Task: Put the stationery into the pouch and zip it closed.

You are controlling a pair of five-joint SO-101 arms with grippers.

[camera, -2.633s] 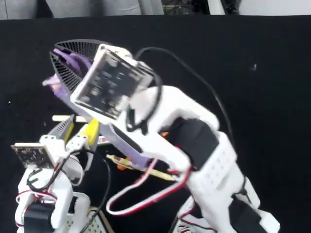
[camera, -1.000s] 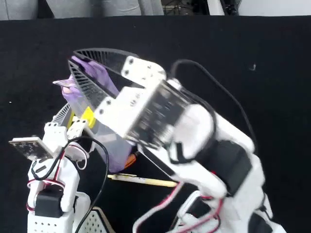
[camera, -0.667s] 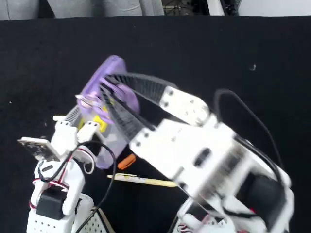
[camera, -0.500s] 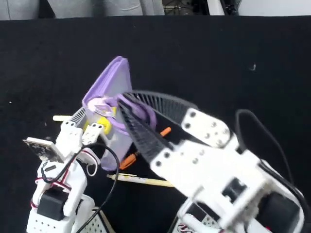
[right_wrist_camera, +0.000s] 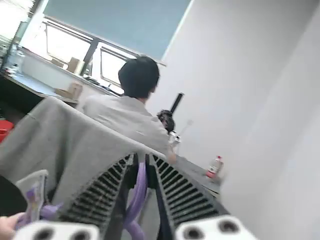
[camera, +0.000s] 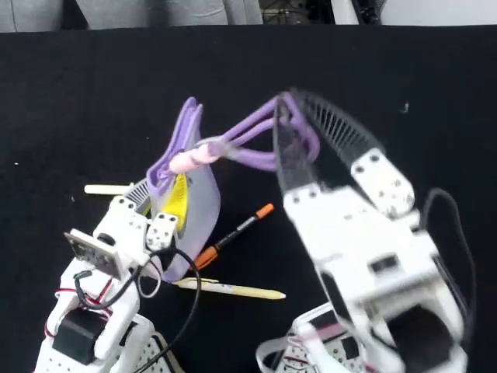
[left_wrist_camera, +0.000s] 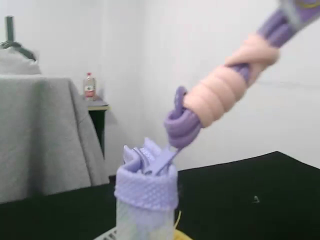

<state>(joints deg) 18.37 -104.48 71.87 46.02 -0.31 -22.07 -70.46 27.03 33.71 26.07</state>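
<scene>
1. The purple pouch (camera: 198, 214) stands on end toward the front left of the black counter (camera: 404, 202); whether its lower end touches the counter cannot be told. In the left wrist view the pouch rises upright close before the camera.
2. A purple strap (camera: 248, 132) runs taut from the pouch's top out to the right, with a pink wrap (camera: 194, 159) wound around the stretch nearest the pouch.
3. The left claw (camera: 163, 190) is clamped on the pouch's side, a yellow pad pressed against it.
4. The right claw (camera: 286, 109) is clenched on the strap's far end, raised above the counter; its black ribbed fingers (right_wrist_camera: 97, 200) have the strap between them.
5. An orange-tipped pen (camera: 233, 233) lies on the counter just beside the pouch, a cream pencil (camera: 233, 290) lies nearer the arm bases, and a pale stick (camera: 107, 189) lies beside the left claw
</scene>
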